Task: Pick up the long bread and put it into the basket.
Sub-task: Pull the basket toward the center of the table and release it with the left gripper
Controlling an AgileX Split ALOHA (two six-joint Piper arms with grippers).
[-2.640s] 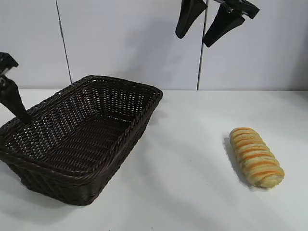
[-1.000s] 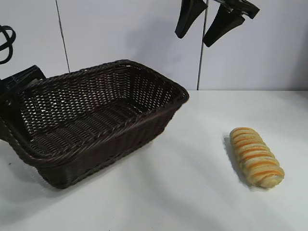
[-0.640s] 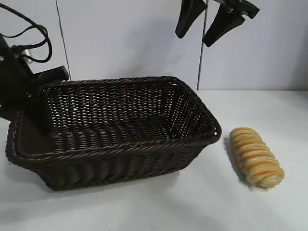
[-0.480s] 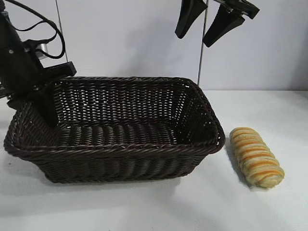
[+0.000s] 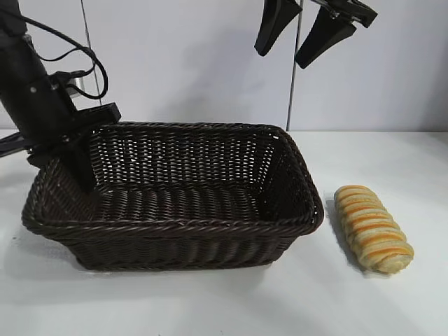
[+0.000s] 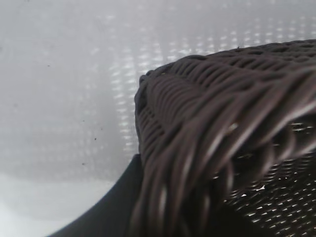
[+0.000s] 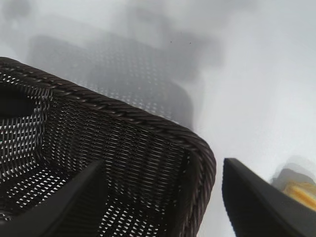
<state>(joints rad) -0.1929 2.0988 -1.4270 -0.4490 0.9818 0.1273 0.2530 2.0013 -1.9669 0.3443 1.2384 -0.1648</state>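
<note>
The long bread [image 5: 372,228], pale yellow with orange-brown stripes, lies on the white table to the right of the basket [image 5: 175,225], a short gap from its right end. My left gripper [image 5: 77,164] is shut on the basket's braided rim at its left end. In the left wrist view the rim [image 6: 207,128] fills the frame beside one dark finger [image 6: 113,207]; the other finger is hidden behind the wicker. My right gripper [image 5: 281,57] hangs open high above the basket's right end. The right wrist view looks down on the basket's corner [image 7: 148,123] and an edge of the bread [image 7: 301,190].
The white table [image 5: 294,308] runs wide in front of the basket and round the bread. A pale panelled wall [image 5: 189,63] stands behind. The left arm's cables [image 5: 77,49] loop above the basket's left end.
The left arm has swung the basket round and dragged it rightward by its rim; its right end now lies close to the bread. The bread and the right gripper have not moved.
</note>
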